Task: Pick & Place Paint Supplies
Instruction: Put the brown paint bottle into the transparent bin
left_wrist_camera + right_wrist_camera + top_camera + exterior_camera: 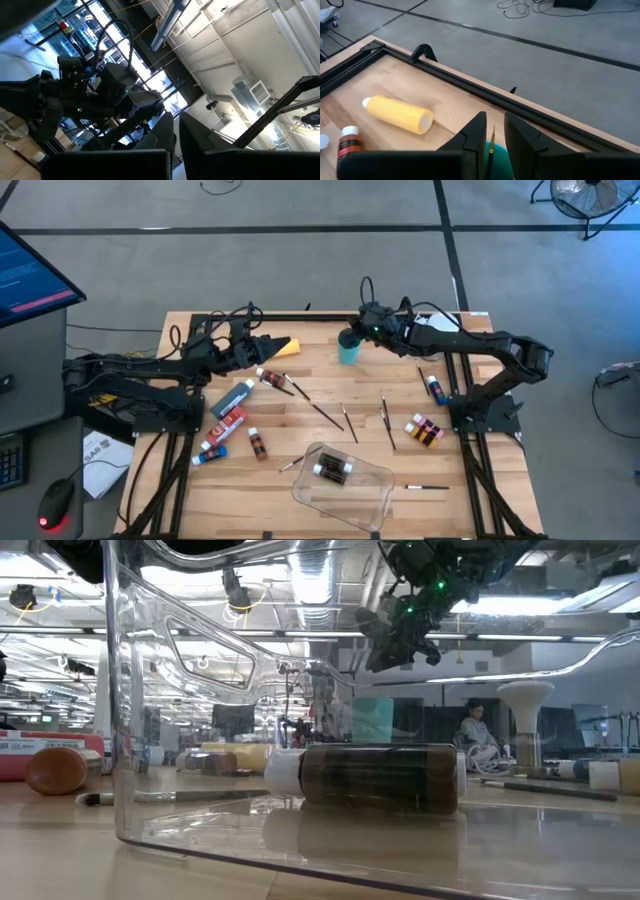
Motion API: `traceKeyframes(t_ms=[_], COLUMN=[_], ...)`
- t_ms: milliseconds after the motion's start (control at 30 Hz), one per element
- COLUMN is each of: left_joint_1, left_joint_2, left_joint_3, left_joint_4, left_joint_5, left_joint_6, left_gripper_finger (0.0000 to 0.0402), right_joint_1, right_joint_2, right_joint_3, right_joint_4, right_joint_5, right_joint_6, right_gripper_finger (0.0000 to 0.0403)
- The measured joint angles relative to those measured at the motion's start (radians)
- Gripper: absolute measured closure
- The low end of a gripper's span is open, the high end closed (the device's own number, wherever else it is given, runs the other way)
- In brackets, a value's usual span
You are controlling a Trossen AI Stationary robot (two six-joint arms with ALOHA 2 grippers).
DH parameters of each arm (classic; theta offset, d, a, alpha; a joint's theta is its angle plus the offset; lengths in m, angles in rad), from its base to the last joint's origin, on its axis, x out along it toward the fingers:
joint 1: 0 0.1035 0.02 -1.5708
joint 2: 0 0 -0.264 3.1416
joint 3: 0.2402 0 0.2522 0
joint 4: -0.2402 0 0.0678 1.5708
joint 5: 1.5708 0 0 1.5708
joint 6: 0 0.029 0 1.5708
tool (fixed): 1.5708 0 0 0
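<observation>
My right gripper hovers open over the teal cup at the table's far middle. A thin brush stands upright in the gap between its fingers, lower end in the cup. The yellow bottle lies on its side to the cup's left, a small brown bottle near it. My left gripper is shut and empty, raised over the far left of the table beside the yellow bottle. Loose brushes lie mid-table.
A clear tray at the near middle holds two dark brown bottles. Red, blue and grey tubes lie at the left. Small bottles and a blue tube sit at the right.
</observation>
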Motion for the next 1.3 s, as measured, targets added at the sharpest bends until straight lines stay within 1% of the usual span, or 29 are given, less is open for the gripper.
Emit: traceKeyframes(t_ms=[133, 300, 433, 567, 667, 767, 867, 933, 1000, 1067, 1200, 1300], left_joint_1=[0.000, 0.000, 0.000, 0.000, 0.000, 0.000, 0.000, 0.001, 0.000, 0.000, 0.001, 0.001], left_joint_2=[0.000, 0.000, 0.000, 0.000, 0.000, 0.000, 0.000, 0.000, 0.000, 0.000, 0.000, 0.000], left_joint_3=[0.000, 0.000, 0.000, 0.000, 0.000, 0.000, 0.000, 0.000, 0.000, 0.000, 0.000, 0.000], left_joint_4=[-0.004, -0.007, -0.007, -0.007, -0.007, -0.007, -0.007, -0.007, -0.007, -0.007, -0.008, -0.009], left_joint_5=[0.000, 0.000, 0.000, 0.000, -0.001, 0.000, 0.000, 0.000, 0.000, 0.000, 0.012, 0.027], left_joint_6=[0.003, 0.007, 0.009, 0.009, 0.015, 0.017, 0.041, 0.056, 0.063, 0.063, 0.063, 0.065], left_gripper_finger=[0.0400, 0.0400, 0.0400, 0.0400, 0.0400, 0.0400, 0.0400, 0.0400, 0.0400, 0.0400, 0.0400, 0.0400], right_joint_1=[0.006, 0.006, 0.007, 0.020, 0.030, 0.047, 0.075, 0.100, 0.126, 0.156, 0.249, 0.333], right_joint_2=[0.000, 0.000, 0.000, 0.000, 0.000, 0.000, 0.000, 0.000, 0.000, 0.000, 0.000, 0.000], right_joint_3=[0.021, 0.088, 0.171, 0.282, 0.368, 0.451, 0.525, 0.575, 0.618, 0.642, 0.645, 0.625], right_joint_4=[-0.024, -0.079, -0.139, -0.220, -0.290, -0.376, -0.514, -0.594, -0.660, -0.712, -0.815, -0.843], right_joint_5=[0.000, 0.000, -0.001, -0.014, -0.080, -0.165, -0.238, -0.264, -0.277, -0.314, -0.395, -0.418], right_joint_6=[0.000, -0.015, -0.040, -0.046, -0.051, -0.106, -0.151, -0.118, -0.040, -0.021, -0.082, -0.085], right_gripper_finger=[0.0341, 0.0341, 0.0341, 0.0341, 0.0341, 0.0341, 0.0342, 0.0342, 0.0342, 0.0342, 0.0342, 0.0342])
